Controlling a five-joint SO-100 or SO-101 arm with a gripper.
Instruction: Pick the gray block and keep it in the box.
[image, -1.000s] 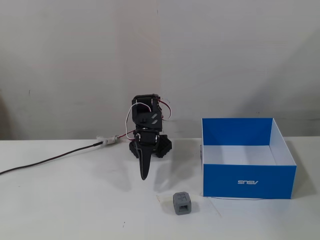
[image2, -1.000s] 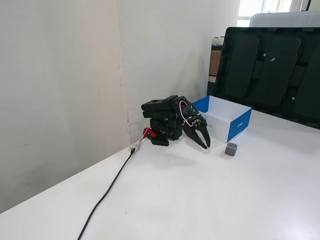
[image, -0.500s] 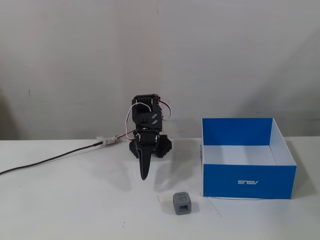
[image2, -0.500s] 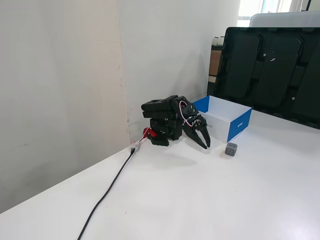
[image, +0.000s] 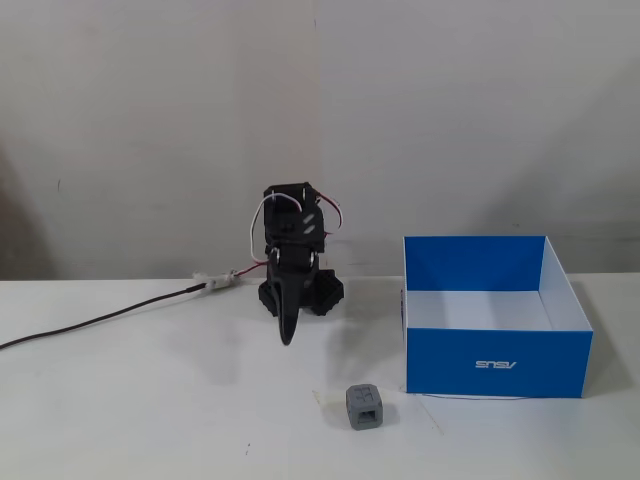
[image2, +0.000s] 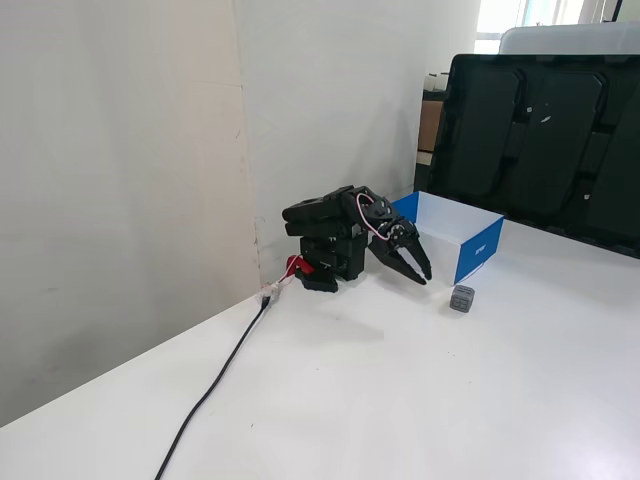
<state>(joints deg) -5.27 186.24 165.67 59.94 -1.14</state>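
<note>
The gray block (image: 364, 405) is a small cube lying on the white table in front of the arm, just left of the box's near corner; it also shows in the other fixed view (image2: 462, 298). The box (image: 497, 362) is open-topped, blue outside and white inside, and looks empty; its blue wall also shows in the other fixed view (image2: 478, 250). My gripper (image: 288, 338) hangs from the folded arm, pointing down at the table behind and left of the block. Its fingers (image2: 424, 277) meet at the tips and hold nothing.
A black cable (image: 100, 320) runs left from the arm's base across the table. A wall stands close behind the arm. A dark molded panel stands behind the box in a fixed view.
</note>
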